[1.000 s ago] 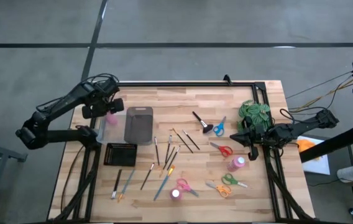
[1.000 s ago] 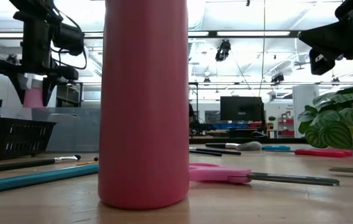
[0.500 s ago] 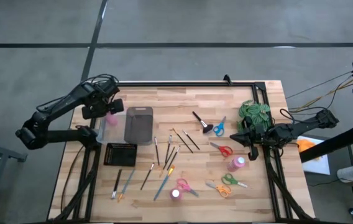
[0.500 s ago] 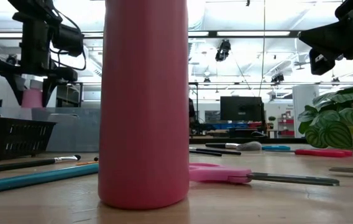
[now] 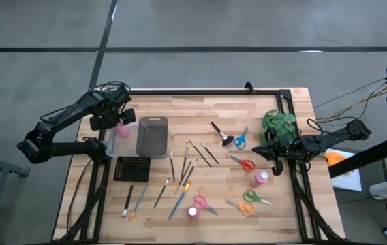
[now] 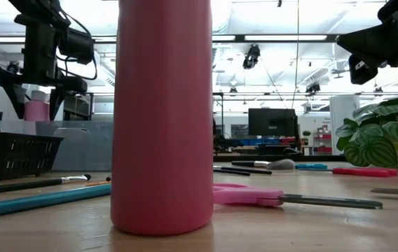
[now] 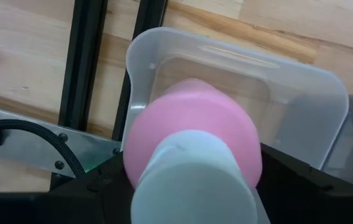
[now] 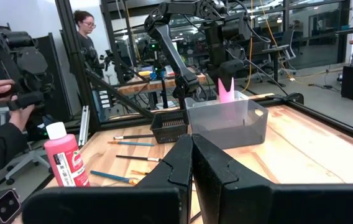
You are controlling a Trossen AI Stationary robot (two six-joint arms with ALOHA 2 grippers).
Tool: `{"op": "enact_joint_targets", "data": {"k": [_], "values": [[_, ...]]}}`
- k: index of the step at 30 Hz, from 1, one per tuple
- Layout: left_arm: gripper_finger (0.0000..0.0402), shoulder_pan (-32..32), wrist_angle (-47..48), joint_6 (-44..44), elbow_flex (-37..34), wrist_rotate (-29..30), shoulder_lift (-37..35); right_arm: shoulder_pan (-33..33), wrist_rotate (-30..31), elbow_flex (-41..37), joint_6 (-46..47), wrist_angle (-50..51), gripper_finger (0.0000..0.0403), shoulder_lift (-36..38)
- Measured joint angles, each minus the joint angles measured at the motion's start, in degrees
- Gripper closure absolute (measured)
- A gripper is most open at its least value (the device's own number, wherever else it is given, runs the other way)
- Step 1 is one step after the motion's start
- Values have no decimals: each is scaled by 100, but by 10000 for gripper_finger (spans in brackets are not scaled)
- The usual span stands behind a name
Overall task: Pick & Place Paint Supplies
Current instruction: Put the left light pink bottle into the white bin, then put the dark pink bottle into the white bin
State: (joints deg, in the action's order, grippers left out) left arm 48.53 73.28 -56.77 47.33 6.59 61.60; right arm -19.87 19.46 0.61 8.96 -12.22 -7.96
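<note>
My left gripper [image 5: 117,123] is part open around a pink bottle with a white cap [image 7: 192,155] over a clear plastic bin [image 5: 116,141] near the table's left edge. Two more pink bottles stand upright on the table: one by the near edge [image 5: 193,211], one toward the right [image 5: 260,178]. Several thin paintbrushes [image 5: 185,165] lie flat mid-table. Others [image 5: 133,201] lie near the front left. A stubby black brush [image 5: 219,132] lies farther back. My right gripper [image 5: 272,151] hovers shut at the table's right side, beside the plant. My left gripper has let go of the pink bottle, now loose between the two fingers, which come from above and point down. The bottle is upright with its cap [image 7: 189,180] toward the wrist. It is over the clear bin's opening [image 7: 245,81]; whether its base touches the bin is hidden.
A grey bin [image 5: 152,136] stands beside the clear one, and a black mesh basket [image 5: 132,168] in front of them. Several scissors [image 5: 243,163] lie on the right half. A green plant [image 5: 280,124] sits by the right arm. People [image 8: 86,37] stand beyond the table.
</note>
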Motion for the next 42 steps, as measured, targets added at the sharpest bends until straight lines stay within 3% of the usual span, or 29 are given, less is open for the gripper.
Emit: {"op": "enact_joint_targets", "data": {"k": [24, 36, 42], "values": [[118, -175, 909, 77, 666, -579, -247, -1, 0, 1, -1, 1, 394, 0], [118, -1790, 930, -1386, 727, -579, -1010, 0, 0, -1, 0, 0, 394, 2], [118, -3230, 868, -2267, 935, -285, -831, -1, 0, 0, -1, -1, 394, 2]]}}
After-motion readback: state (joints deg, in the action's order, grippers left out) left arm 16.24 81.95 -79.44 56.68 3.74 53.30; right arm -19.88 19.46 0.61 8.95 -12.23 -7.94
